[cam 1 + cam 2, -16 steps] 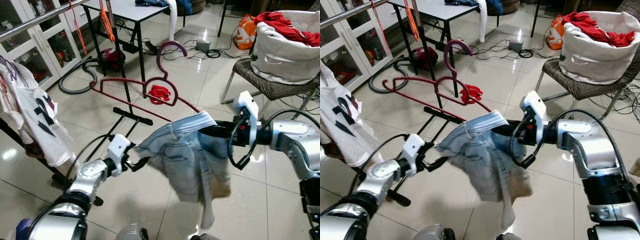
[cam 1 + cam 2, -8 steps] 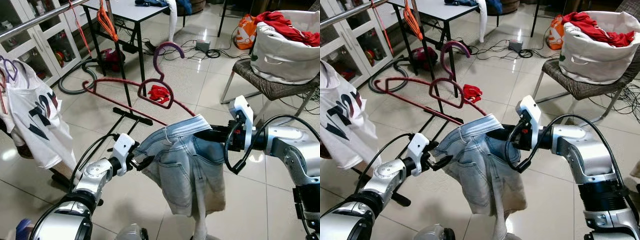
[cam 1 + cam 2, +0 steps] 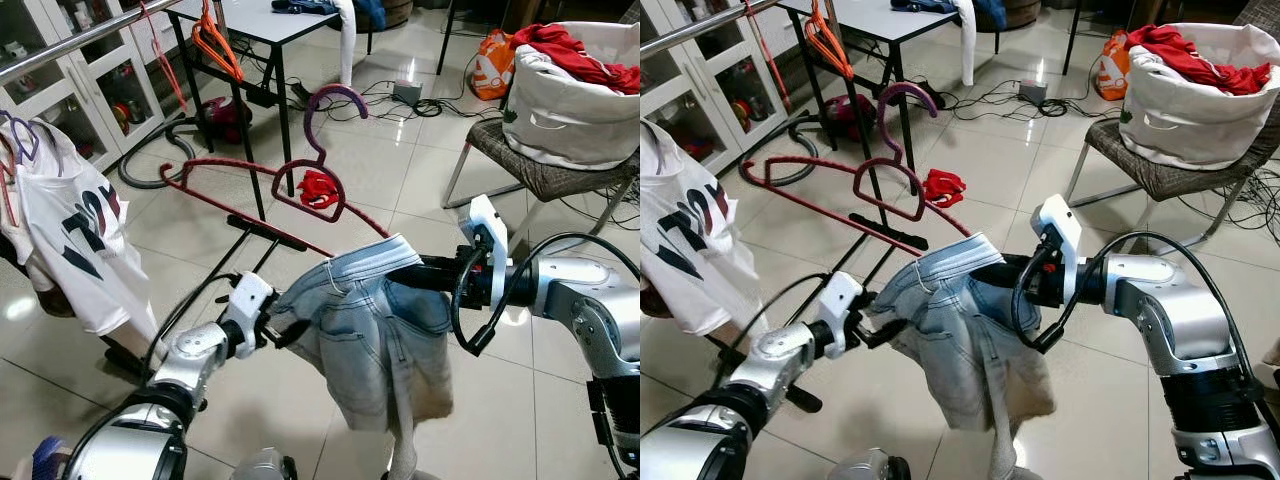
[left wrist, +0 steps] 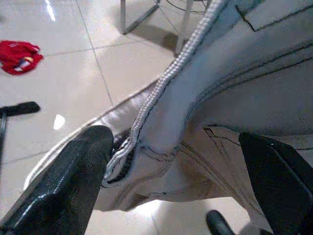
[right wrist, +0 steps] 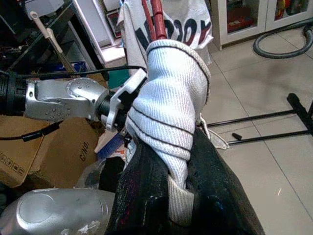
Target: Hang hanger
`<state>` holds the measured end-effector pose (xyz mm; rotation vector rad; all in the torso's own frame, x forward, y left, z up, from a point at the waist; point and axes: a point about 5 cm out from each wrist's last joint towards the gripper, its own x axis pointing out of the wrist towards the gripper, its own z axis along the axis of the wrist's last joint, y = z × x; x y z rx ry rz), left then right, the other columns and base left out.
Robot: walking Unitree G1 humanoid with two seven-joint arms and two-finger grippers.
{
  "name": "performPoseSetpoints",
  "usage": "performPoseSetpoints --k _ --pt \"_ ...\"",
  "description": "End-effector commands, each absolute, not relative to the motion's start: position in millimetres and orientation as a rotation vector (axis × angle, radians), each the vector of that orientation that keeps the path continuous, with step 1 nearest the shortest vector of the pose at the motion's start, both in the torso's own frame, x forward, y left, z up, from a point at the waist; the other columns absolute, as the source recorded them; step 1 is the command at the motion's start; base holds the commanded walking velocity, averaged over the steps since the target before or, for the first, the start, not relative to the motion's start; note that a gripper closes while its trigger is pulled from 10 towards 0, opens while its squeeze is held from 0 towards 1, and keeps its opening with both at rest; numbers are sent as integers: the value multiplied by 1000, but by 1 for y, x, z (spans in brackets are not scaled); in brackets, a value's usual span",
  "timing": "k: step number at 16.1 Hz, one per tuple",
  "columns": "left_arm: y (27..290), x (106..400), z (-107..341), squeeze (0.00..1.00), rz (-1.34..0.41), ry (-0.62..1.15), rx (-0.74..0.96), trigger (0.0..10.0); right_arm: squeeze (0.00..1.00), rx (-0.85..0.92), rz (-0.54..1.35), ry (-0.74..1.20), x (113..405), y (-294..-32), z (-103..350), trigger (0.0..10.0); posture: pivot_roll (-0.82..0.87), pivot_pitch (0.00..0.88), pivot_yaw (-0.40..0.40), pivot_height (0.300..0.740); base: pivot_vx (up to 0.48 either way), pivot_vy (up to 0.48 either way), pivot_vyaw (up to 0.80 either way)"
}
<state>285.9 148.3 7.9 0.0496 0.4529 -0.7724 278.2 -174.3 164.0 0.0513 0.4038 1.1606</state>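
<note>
**A:** Right wrist view has our right gripper [image 5: 177, 196] pinched on the waistband of the denim shorts [image 3: 385, 340], with the dark red hanger [image 3: 262, 195] threaded up through the band. The left gripper [image 4: 171, 181] sits at the opposite end of the waistband, its 2 fingers [image 4: 68, 181] spread, with the hem lying against one of them.

**B:** So we're holding the shorts with our right gripper only, hanger partly in, not yet hung. We judge the next move calls for getting the shorts' free side onto the hanger's free end before lifting the purple hook [image 3: 330, 105] up to the metal rail [image 3: 70, 42], which lies well beyond the shorts to our left, beside the white T-shirt [image 3: 75, 235] hanging there.

**A:** Past the shorts to our right, on a wicker chair [image 3: 545, 170], we see 1 white laundry basket [image 3: 570, 110] holding red clothes [image 3: 575, 55].
</note>
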Motion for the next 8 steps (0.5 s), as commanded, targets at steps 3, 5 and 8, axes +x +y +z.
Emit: performPoseSetpoints --k 3,5,8 --pt "146 285 6 0 -764 478 8 0 82 53 1205 335 275 -168 178 10000 -131 0 63 740 0 0 0" --pt "146 288 7 0 -729 470 -29 0 78 59 1206 341 274 -168 177 10000 -132 0 62 740 0 0 0" --pt "146 290 6 0 -662 474 -142 0 82 73 1217 336 272 -166 180 10000 -132 0 62 740 0 0 0"
